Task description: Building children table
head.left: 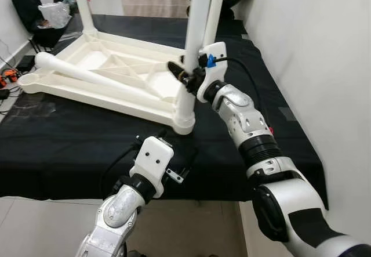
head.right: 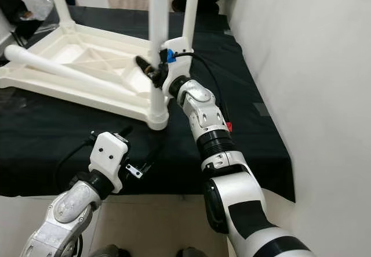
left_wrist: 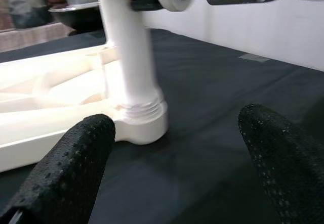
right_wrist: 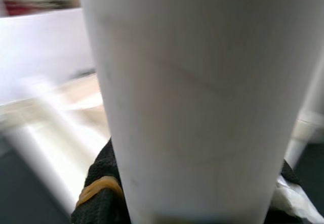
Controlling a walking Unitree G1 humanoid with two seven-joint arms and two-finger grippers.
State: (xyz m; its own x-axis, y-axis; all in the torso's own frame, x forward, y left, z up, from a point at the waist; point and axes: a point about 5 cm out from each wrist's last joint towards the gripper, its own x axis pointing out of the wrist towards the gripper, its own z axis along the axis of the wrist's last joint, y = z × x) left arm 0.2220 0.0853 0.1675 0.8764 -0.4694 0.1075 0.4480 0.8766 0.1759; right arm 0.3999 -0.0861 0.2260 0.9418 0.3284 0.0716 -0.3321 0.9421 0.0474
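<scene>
A white children's table top lies upside down on a black cloth. Three white legs stand up from its corners. My right gripper is shut on the near right leg, a little above its threaded base. In the right wrist view that leg sits tight between the black fingers. A loose leg lies across the frame. My left gripper is open and holds nothing; it hovers low over the cloth in front of the near right corner, pointing at the leg's base.
A white wall runs close along the right side. The cloth's front edge drops to the floor below my left arm. A black chair with a plastic bag stands at the far left, with cables on the floor.
</scene>
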